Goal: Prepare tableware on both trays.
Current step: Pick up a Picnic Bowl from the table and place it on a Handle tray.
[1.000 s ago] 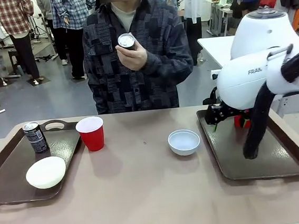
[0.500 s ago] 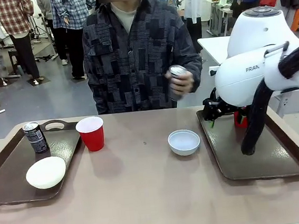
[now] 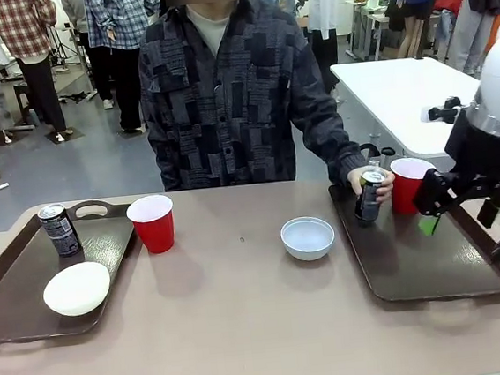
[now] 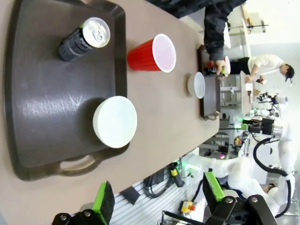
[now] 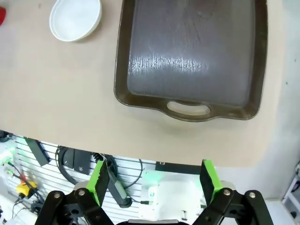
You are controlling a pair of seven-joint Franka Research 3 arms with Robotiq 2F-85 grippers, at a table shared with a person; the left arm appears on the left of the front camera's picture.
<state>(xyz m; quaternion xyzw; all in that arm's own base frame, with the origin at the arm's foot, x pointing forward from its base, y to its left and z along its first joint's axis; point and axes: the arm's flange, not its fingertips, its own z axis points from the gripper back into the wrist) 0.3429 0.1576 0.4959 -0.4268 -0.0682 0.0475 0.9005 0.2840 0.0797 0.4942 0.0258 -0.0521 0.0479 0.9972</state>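
L jaws, R jaws both wide open, empty. Person's hand (image 3: 377, 182) grips small black drink can (image 3: 368, 201) on R dark brown plastic tray (image 3: 415, 265), by red plastic cup (image 3: 408, 186). Pale bluish round bowl (image 3: 308, 238) on counter (image 3: 246, 330) btwn trays.

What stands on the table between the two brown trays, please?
In the front view, a red cup beside the left tray and a pale bowl nearer the right tray; the rest is bare table.

The person's hand (image 3: 382, 181) holds a black can (image 3: 368, 201) on the right tray (image 3: 410, 262) beside a red cup (image 3: 407, 188).
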